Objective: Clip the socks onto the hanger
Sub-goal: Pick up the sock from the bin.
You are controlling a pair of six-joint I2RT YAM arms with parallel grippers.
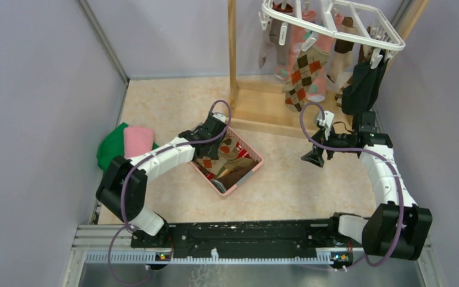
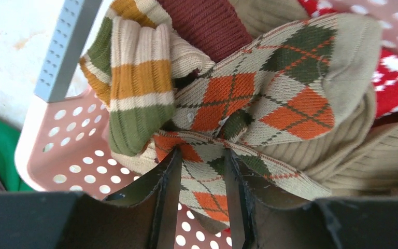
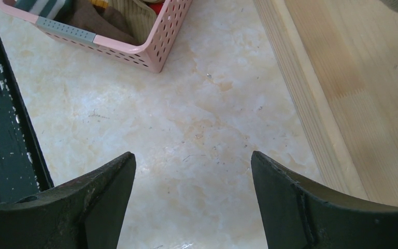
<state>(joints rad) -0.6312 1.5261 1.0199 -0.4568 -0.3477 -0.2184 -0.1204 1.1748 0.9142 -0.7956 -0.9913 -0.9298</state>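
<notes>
My left gripper (image 1: 211, 145) reaches into the pink basket (image 1: 241, 181). In the left wrist view it (image 2: 201, 155) is closing on a fold of a beige argyle sock (image 2: 249, 98) with orange and green diamonds. A green, orange and cream striped sock (image 2: 137, 88) lies beside it. More socks are piled in the basket. The white hanger (image 1: 358, 27) hangs at the top right with several socks clipped under it, among them an argyle sock (image 1: 302, 75), a pink sock (image 1: 318, 86) and a black sock (image 1: 361, 88). My right gripper (image 1: 314, 156) is open and empty above the floor (image 3: 193, 155).
The wooden stand (image 1: 263, 107) holds the hanger; its base board (image 3: 352, 93) lies beyond my right gripper. Folded green (image 1: 110, 146) and pink (image 1: 137, 139) cloths lie at the left. The basket's corner (image 3: 150, 49) shows in the right wrist view.
</notes>
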